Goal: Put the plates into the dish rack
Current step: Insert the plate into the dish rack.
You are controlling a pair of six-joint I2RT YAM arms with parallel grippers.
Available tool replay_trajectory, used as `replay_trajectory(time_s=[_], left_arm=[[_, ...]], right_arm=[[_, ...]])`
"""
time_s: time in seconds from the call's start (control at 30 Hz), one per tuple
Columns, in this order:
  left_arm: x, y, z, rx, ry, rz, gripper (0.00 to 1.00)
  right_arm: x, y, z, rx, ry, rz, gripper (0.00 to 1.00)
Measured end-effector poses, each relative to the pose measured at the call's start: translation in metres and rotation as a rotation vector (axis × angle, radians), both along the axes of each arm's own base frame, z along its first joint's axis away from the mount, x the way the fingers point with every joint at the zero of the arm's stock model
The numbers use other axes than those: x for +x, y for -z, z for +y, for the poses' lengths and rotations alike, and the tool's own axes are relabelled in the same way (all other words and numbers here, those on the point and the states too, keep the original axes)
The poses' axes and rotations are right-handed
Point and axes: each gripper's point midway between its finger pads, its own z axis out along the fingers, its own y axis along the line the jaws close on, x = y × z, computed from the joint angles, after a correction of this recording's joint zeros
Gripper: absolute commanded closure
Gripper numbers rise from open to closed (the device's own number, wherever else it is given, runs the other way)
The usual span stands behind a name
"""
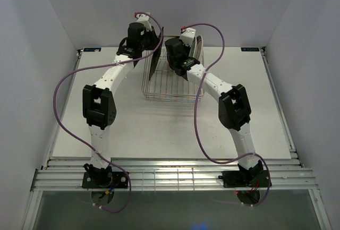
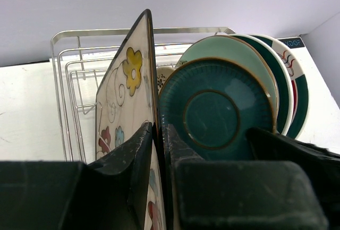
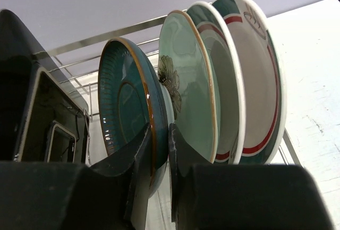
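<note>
The silver wire dish rack [image 1: 172, 89] stands at mid-table. My left gripper [image 1: 154, 52] is shut on the edge of the square floral plate [image 2: 125, 97], held upright over the rack's left part; its fingers pinch the plate in the left wrist view [image 2: 158, 137]. My right gripper [image 3: 161, 139] is shut on the rim of the small dark teal plate [image 3: 125, 97], which is upright in the rack. Behind that plate stand the large pale green plate [image 3: 188, 81] and two white plates with teal-red rims [image 3: 255, 70]. The other small plates are mostly hidden.
The rack's left half shows bare wires [image 2: 79, 76]. The square plate's black underside [image 3: 42, 113] is close beside the dark teal plate. White walls enclose the table on three sides. Purple cables loop off both arms.
</note>
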Motion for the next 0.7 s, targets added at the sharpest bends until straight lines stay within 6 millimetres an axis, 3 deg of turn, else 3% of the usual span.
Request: replay_trajectory(time_s=[0.2, 0.5, 0.7], left_arm=[[0.0, 0.0, 0.001, -0.017, 0.004, 0.007, 0.77], [0.0, 0.0, 0.002, -0.041, 0.004, 0.012, 0.77], [0.001, 0.0, 0.002, -0.046, 0.004, 0.01, 0.78]], right_arm=[[0.006, 0.022, 0.006, -0.008, -0.006, 0.014, 0.92], [0.014, 0.02, 0.01, -0.019, 0.003, -0.011, 0.92], [0.009, 0.013, 0.014, -0.09, 0.012, -0.032, 0.92]])
